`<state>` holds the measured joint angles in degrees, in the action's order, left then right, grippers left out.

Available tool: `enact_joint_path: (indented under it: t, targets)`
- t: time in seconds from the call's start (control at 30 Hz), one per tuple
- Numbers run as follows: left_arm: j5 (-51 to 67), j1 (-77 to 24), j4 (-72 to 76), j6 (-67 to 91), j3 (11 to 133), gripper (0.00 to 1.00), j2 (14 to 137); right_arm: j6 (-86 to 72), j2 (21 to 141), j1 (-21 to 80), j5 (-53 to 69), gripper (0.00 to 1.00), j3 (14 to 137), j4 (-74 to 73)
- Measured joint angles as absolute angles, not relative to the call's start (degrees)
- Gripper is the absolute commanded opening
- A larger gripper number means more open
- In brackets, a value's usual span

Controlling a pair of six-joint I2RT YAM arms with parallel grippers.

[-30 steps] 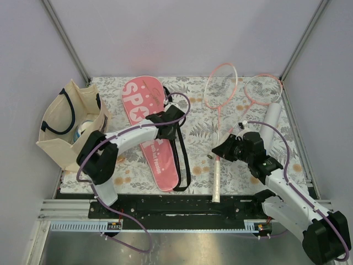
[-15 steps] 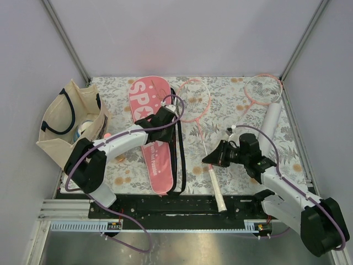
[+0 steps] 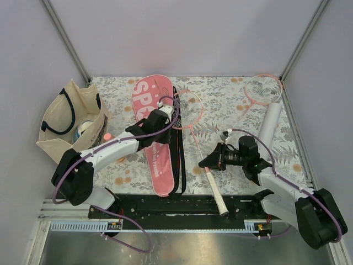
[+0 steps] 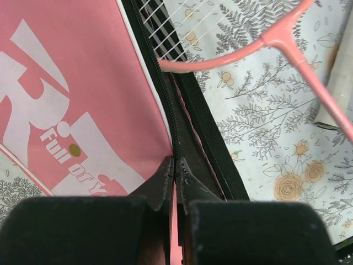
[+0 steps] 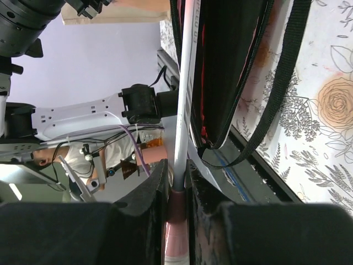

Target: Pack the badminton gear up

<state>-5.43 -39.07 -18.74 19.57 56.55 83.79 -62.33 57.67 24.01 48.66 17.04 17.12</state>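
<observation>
The pink cover (image 3: 157, 160) lettered "SPORT" lies lengthwise left of centre with its black strap (image 3: 180, 165) along its right side. My left gripper (image 3: 164, 120) is shut on the cover's zipper edge (image 4: 175, 138). My right gripper (image 3: 205, 163) is shut on one pink racket where shaft meets white handle (image 3: 216, 193); it also shows in the right wrist view (image 5: 182, 110). That racket's head (image 3: 186, 107) lies at the cover's open edge (image 4: 237, 52). The second racket (image 3: 263, 88) lies at the back right. The white tube (image 3: 268, 124) lies beside it.
A beige tote bag (image 3: 71, 118) with navy handles stands at the left wall. A small orange bottle with a pink cap (image 3: 106, 136) lies beside it. The black base rail (image 3: 176, 204) runs along the near edge.
My right gripper has swung the held racket to the left, bringing its head from the back centre to the cover's edge. The cover has turned, its top end now further right, held by my left gripper.
</observation>
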Motion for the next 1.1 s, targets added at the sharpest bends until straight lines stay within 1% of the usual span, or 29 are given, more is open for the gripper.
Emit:
enact_joint_path:
  t: [0.23,0.43,0.83,1.1]
  targets:
    - [-2.98,-39.05,-17.34,19.38,55.27,0.0,81.71,-64.49,63.24,25.65,50.83,0.0,17.41,21.61]
    - [0.12,-39.05,-16.64,20.32,52.77,0.0,79.61,-64.4,70.19,28.8,49.63,0.0,21.74,22.94]
    - [3.36,-38.98,-15.84,30.0,49.74,0.0,75.37,-61.32,89.73,33.01,36.88,0.0,33.41,31.22]
    - [4.8,-38.98,-16.88,37.54,49.54,0.0,73.71,-60.86,98.13,36.49,28.58,0.0,38.06,36.4]
